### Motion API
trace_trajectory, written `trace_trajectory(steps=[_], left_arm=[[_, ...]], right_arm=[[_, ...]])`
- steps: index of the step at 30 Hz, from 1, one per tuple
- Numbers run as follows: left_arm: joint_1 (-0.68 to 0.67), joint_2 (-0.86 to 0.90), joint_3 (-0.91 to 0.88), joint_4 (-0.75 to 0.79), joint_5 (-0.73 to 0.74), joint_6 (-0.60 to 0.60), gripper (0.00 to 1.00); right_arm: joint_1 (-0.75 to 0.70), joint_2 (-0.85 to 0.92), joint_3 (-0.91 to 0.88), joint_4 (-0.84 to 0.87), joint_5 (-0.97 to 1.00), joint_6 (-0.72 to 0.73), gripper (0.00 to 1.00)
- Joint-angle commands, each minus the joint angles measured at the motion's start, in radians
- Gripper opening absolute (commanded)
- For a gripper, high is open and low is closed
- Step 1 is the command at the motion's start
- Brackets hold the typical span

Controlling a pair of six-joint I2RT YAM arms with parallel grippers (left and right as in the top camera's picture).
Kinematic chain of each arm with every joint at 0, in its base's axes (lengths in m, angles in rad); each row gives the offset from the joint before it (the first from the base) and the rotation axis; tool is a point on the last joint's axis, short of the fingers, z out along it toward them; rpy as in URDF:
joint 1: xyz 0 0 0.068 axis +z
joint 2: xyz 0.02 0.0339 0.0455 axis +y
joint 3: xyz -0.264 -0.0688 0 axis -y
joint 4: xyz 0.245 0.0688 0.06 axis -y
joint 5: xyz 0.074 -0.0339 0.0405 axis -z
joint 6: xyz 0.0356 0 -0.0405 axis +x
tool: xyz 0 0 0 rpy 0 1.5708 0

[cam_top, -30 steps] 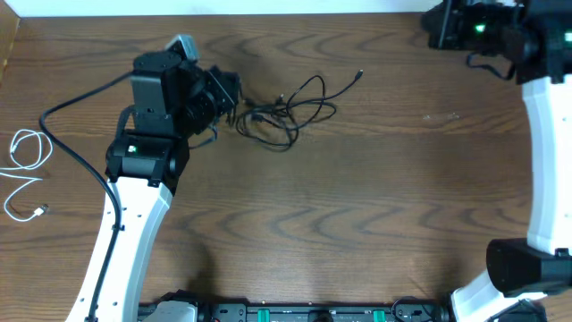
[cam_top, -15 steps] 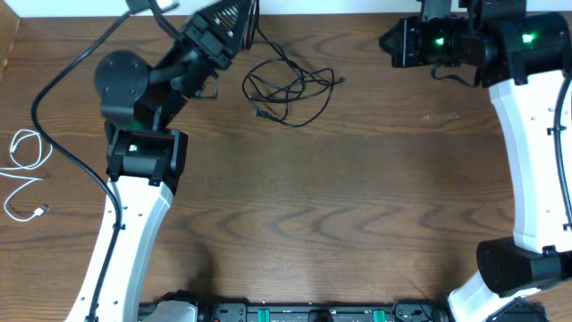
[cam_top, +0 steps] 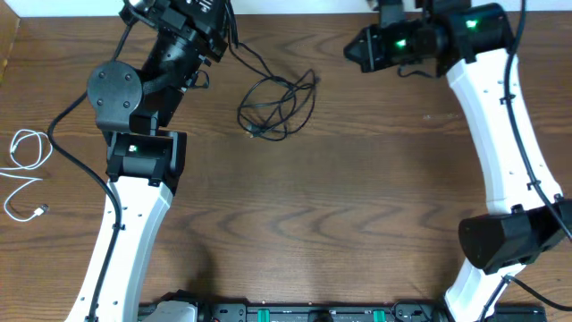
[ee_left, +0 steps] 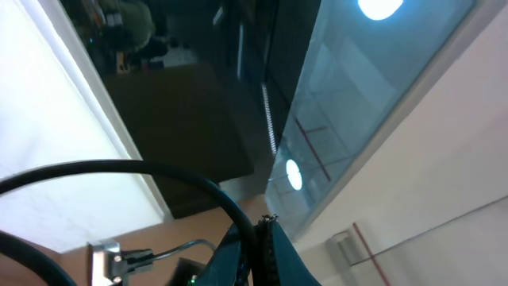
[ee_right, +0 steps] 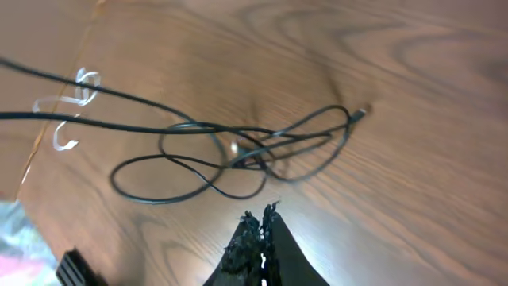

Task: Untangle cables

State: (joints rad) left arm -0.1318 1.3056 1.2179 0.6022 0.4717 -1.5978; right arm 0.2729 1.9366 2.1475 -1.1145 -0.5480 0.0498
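A loose tangle of black cables (cam_top: pixel 277 103) hangs above the wooden table (cam_top: pixel 357 206) at the back centre. Two black strands rise from it to my left gripper (cam_top: pixel 219 20), which is lifted at the back left and shut on those strands. In the left wrist view the black cable (ee_left: pixel 159 168) curves into the shut gripper (ee_left: pixel 266 230), with part of my right arm beside it. My right gripper (cam_top: pixel 350 49) hovers shut and holding nothing, right of the tangle. In the right wrist view its shut gripper (ee_right: pixel 262 218) points at the black cables (ee_right: pixel 238 151). A white cable (cam_top: pixel 22 165) lies apart at the far left.
The table's back edge (cam_top: pixel 295 12) runs just behind both grippers, and its left edge is close to the white cable (ee_right: pixel 71 111). The left arm's thick black wire (cam_top: pixel 67 148) hangs beside its white base link (cam_top: pixel 134 224).
My left gripper has swung up with the black strands. The right arm has moved left, closer to the tangle.
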Motion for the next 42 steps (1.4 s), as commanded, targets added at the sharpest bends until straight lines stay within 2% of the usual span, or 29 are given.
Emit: trace_trajectory(steps=[1,4,8,10,13,17,22,26,31,35,38,40,42], left_arm=[[0.002,-0.010,0.013,0.014,-0.002,-0.066,0.08],[0.002,-0.012,0.013,0.014,0.015,-0.111,0.08],[0.002,-0.015,0.013,0.017,0.041,-0.113,0.08],[0.002,-0.015,0.013,0.016,0.061,-0.113,0.08],[0.002,-0.015,0.013,0.017,0.079,-0.113,0.08],[0.002,-0.015,0.013,0.017,0.108,-0.113,0.08],[0.002,-0.015,0.012,0.015,0.174,-0.101,0.08],[0.003,-0.015,0.012,0.005,0.207,-0.101,0.08],[0.002,-0.015,0.012,0.005,0.307,-0.097,0.08],[0.003,-0.015,0.012,0.005,0.405,-0.052,0.08],[0.003,-0.015,0.012,0.005,0.466,-0.033,0.08],[0.003,-0.015,0.012,0.005,0.490,-0.005,0.08],[0.003,-0.015,0.012,0.005,0.514,0.047,0.08]], right_arm=[[0.061,0.025,0.000,0.037,-0.046,-0.051,0.06],[0.103,0.050,0.000,0.074,-0.064,-0.047,0.16],[0.148,0.089,0.000,0.117,-0.102,-0.048,0.30],[0.168,0.106,0.000,0.136,-0.110,-0.048,0.43],[0.197,0.130,0.000,0.167,-0.112,-0.048,0.56],[0.227,0.161,0.000,0.207,-0.117,-0.047,0.59],[0.261,0.195,0.000,0.254,-0.120,-0.044,0.71],[0.283,0.217,0.000,0.290,-0.145,-0.043,0.74],[0.299,0.225,0.000,0.352,-0.130,-0.006,0.72],[0.298,0.226,0.000,0.426,-0.043,0.078,0.63],[0.296,0.226,0.000,0.453,0.021,0.101,0.42],[0.286,0.225,0.000,0.450,0.045,0.103,0.18],[0.269,0.221,0.000,0.445,0.052,0.103,0.01]])
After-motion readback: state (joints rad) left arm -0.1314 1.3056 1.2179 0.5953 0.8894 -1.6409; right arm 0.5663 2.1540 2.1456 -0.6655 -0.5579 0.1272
